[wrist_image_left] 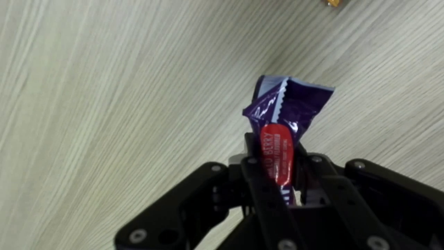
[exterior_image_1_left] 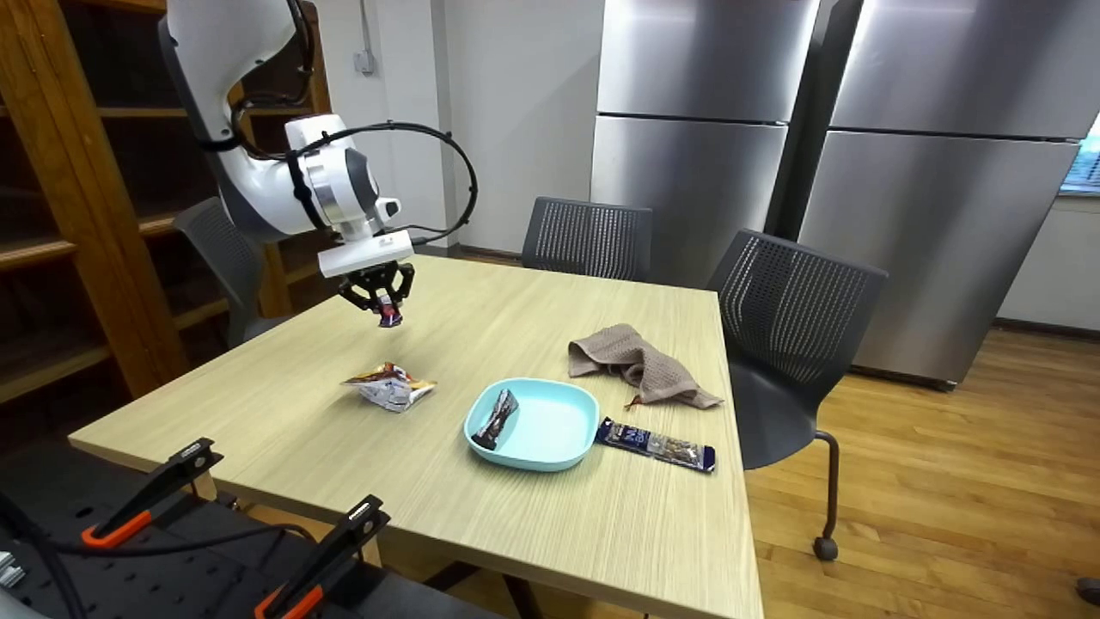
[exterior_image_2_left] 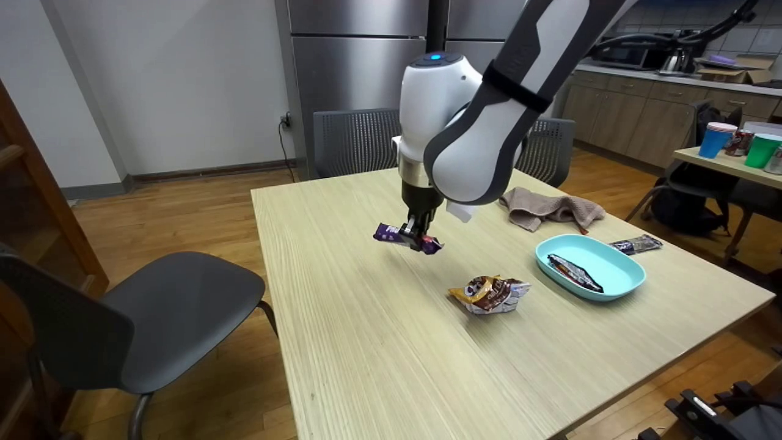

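And there's the claw [exterior_image_2_left: 416,237], clenched around the purple snack bar [wrist_image_left: 277,152], holding it up off the pale table [exterior_image_2_left: 366,342]! In the wrist view the red label sits squarely between the fingers, with the crimped end poking out past them; in an exterior view the bar sticks out on both sides of the grip. Here's my worry: slippage. That wrapper looks shiny and slack at the end, so if the fingers have mostly foil, a sharp turn could let the bar swivel or slide loose. Next hazard, the crumpled snack bag [exterior_image_2_left: 490,294], sitting near the claw and standing puffy and tall; too low a swing that way would likely clip it and shove it along. Past it comes the blue dish [exterior_image_1_left: 550,421], a dark wrapped bar [exterior_image_1_left: 496,419] lying in it along one side. That raised rim could catch a jutting end of the purple one if the height is misjudged, and a hard bump might tip the lot. On the dish's far side from the bag, a navy packet [exterior_image_1_left: 657,444] lies right beside it, touching or not I can't tell, and a rumpled towel [exterior_image_1_left: 627,348] lies near, loose cloth that could snag straying fingers.
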Controlling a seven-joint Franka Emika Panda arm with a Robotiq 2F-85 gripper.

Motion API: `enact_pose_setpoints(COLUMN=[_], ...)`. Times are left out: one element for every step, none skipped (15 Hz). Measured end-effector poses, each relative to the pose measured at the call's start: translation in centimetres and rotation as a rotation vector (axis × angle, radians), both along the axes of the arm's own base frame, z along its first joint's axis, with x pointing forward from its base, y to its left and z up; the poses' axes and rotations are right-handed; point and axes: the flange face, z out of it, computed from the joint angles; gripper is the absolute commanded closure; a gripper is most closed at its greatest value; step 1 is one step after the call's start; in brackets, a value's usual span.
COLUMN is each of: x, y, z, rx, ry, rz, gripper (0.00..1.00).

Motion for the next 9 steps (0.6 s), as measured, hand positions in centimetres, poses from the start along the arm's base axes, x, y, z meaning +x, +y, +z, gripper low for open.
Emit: enact_pose_setpoints(x=[-0.4,-0.8,-1.2,-1.7,-2.2,-2.8,-3.4,-3.9,-4.5], y=[-0.7,-1.5,-2.5,-3.5,-4.8,-6.1,-7.5,-9.0,-10.5], z=[0.4,0.8,1.2,1.5,1.8,2.0,2.3,2.5,2.7], rx=[0.01,0.019,0.026,0.033,0.038,0.04,0.04,0.037,0.035], ry=[-0.002,-0.003,-0.005,-0.007,-0.008,-0.008,-0.008,-0.008,-0.008], rz=[-0.047,-0.093,-0.137,-0.178,-0.22,-0.259,-0.295,-0.33,-0.363], gripper=[0.94,0.94,0.94,0.94,0.94,0.94,0.94,0.94,0.94])
